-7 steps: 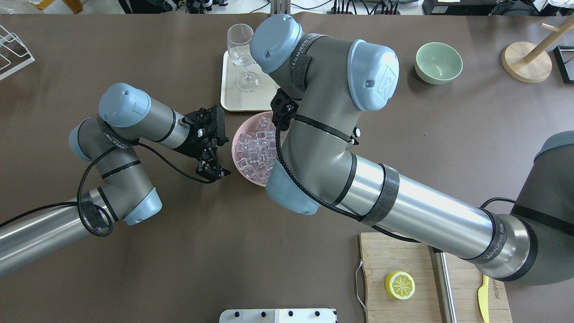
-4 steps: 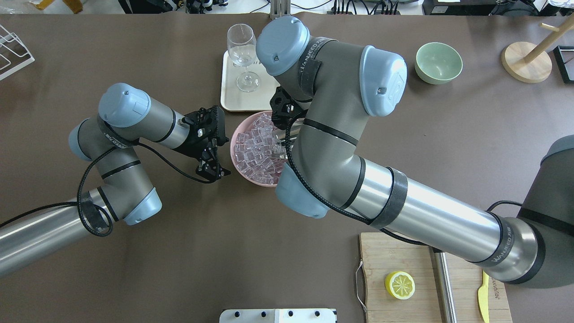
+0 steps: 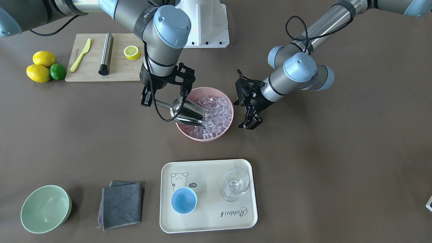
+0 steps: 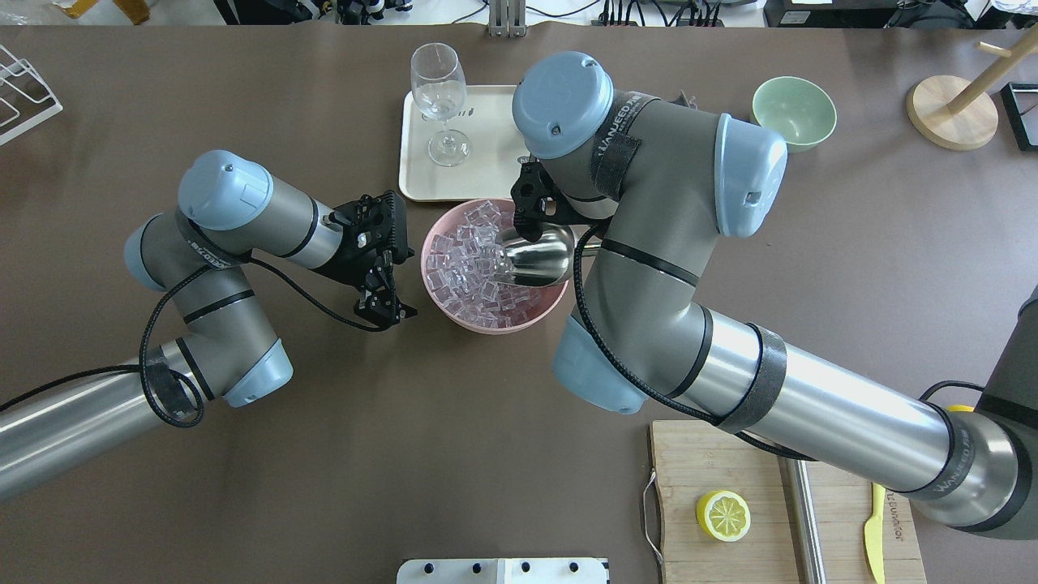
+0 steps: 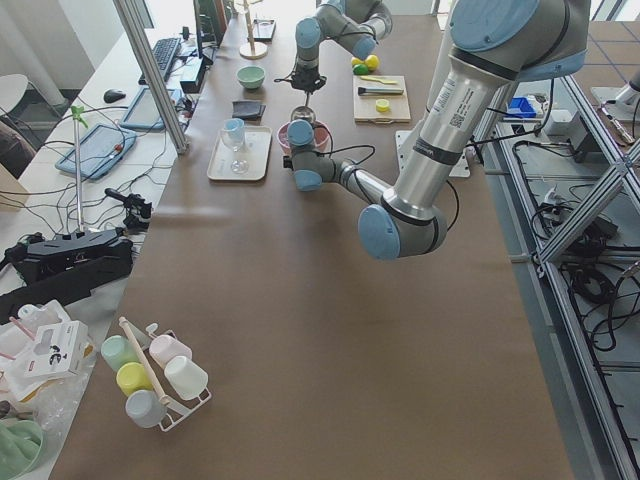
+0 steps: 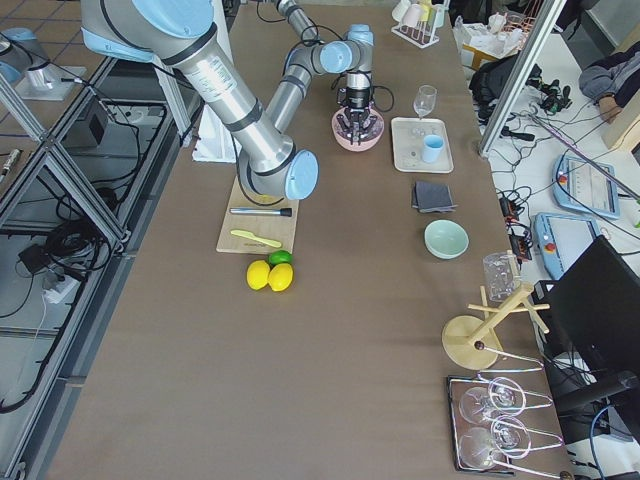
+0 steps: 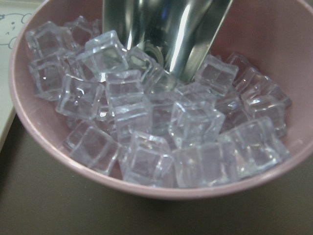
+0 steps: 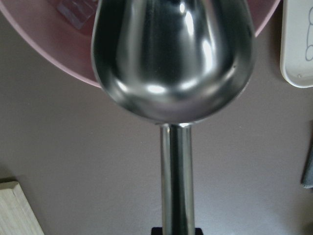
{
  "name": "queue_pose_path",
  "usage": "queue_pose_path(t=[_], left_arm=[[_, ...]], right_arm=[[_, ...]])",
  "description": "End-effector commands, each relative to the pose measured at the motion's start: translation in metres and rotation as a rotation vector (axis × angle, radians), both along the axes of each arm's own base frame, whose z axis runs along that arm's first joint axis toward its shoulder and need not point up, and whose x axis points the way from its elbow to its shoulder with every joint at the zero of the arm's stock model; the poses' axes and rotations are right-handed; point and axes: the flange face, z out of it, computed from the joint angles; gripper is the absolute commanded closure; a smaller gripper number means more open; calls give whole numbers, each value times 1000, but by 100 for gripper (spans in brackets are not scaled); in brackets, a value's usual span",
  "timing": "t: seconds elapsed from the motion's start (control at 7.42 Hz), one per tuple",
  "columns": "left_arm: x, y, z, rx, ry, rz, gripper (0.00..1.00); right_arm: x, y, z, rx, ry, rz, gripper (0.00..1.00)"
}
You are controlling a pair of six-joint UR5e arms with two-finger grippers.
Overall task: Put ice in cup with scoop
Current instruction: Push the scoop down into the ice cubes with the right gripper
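Note:
My right gripper (image 3: 158, 101) is shut on the short handle of the steel scoop (image 3: 187, 113). The scoop lies tilted over the robot's-right rim of the pink bowl (image 3: 202, 136), its mouth down in the ice (image 3: 217, 113). The scoop (image 4: 535, 255) also shows from above, and in the right wrist view (image 8: 173, 58). I cannot tell whether ice is inside it. My left gripper (image 3: 249, 124) is open and empty, just beside the bowl's other side, looking at the ice (image 7: 146, 127). The light-blue cup (image 3: 184, 200) stands empty on the cream tray (image 3: 209, 222).
A clear stemmed glass (image 3: 235, 184) stands on the tray beside the cup. A grey cloth (image 3: 121, 204) and a pale green bowl (image 3: 45, 209) lie to the tray's side. A cutting board (image 3: 121, 69) with lemon half, steel cylinder and yellow knife sits near the robot's base.
My right arm has swung to the right in the overhead view, uncovering the bowl and the scoop at the bowl's right side. The left arm has not moved.

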Motion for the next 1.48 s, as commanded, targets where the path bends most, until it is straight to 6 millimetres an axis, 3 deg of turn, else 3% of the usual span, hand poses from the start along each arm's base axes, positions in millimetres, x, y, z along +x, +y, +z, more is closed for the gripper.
queue_pose_path(t=[0.0,0.81,1.08,1.35], left_arm=[[0,0,0,0,0,0,1],[0,0,0,3,1,2,1],[0,0,0,3,1,2,1],[0,0,-1,4,3,2,1]], right_arm=[[-3,-1,5,5,-14,19,100],[-6,-5,11,59,-79,44,100],[-5,-2,25,71,-121,56,100],[3,3,25,84,-148,61,100]])
